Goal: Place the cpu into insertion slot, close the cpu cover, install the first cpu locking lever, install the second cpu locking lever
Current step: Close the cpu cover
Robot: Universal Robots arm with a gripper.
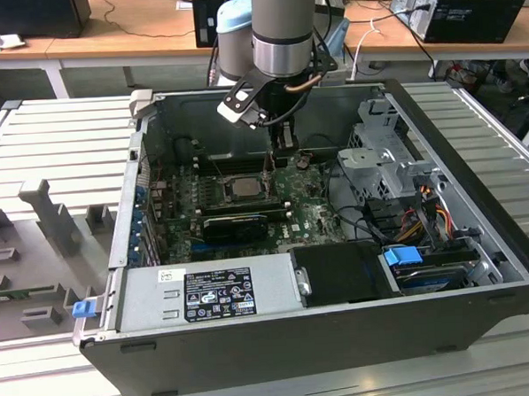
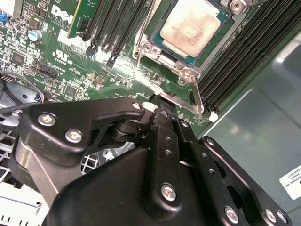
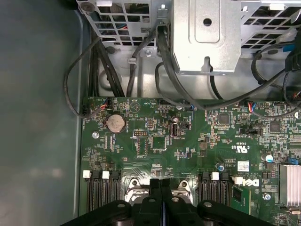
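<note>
1. Position of the parts. The cpu [image 2: 190,26] lay seated in the insertion slot [image 2: 141,47], silver top up, on the green motherboard [image 3: 155,141]. The cpu cover [image 2: 169,61] appeared to stand raised at the side of the slot, leaving the chip's edges bare. I judged only the first step done. The long black memory slots [image 2: 244,52] ran just beside the insertion slot on both sides.

2. State of my end effector [image 2: 159,106]. In both wrist views its two fingers were pressed together with no gap and nothing gripped between them. The tip stood at the edge of the insertion slot, at the side away from the cpu's centre. It was at, or just short of, the outer edge of the raised cpu cover. I could not tell whether the tip was touching the cover. In the exterior view my arm came straight down into the open computer case [image 1: 477,196], which stood on the ribbed worktop [image 1: 66,128].

3. Step in hand. By my judgement this was closing the cpu cover.

4. Requirement of closing the cover. I judged that the closed tip had to push the raised cover over and down onto the cpu. It had to stay off the cpu top and the neighbouring memory slots. The risk was the tip slipping off the cover's narrow edge.
</note>
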